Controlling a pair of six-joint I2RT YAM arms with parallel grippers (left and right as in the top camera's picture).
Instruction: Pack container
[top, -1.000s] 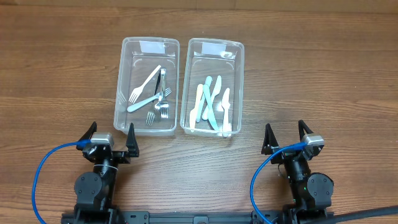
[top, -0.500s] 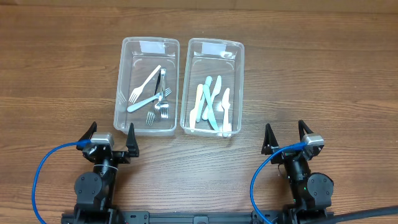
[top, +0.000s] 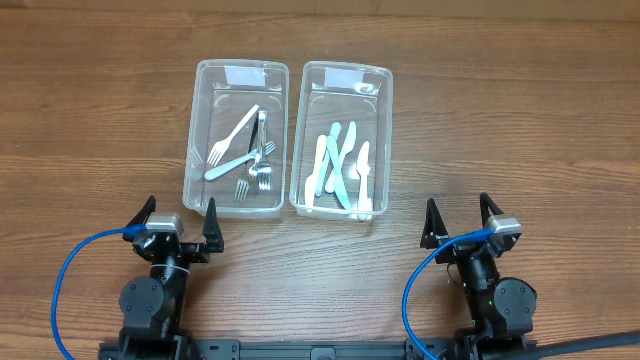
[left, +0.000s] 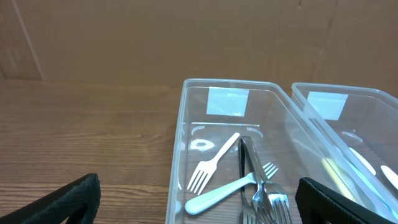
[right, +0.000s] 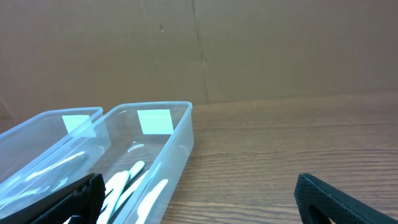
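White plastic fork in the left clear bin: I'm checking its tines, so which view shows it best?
Left wrist: the white plastic fork lies close, tines distinct. Overhead shows it whole but small. Right wrist doesn't show it.

The left arm (top: 150, 300) and right arm (top: 497, 300) are black with rounded joint housings. Each wrist carries a pale grey block (top: 165, 222) and a looping blue cable (top: 59, 292). The jaws are black and pointed.
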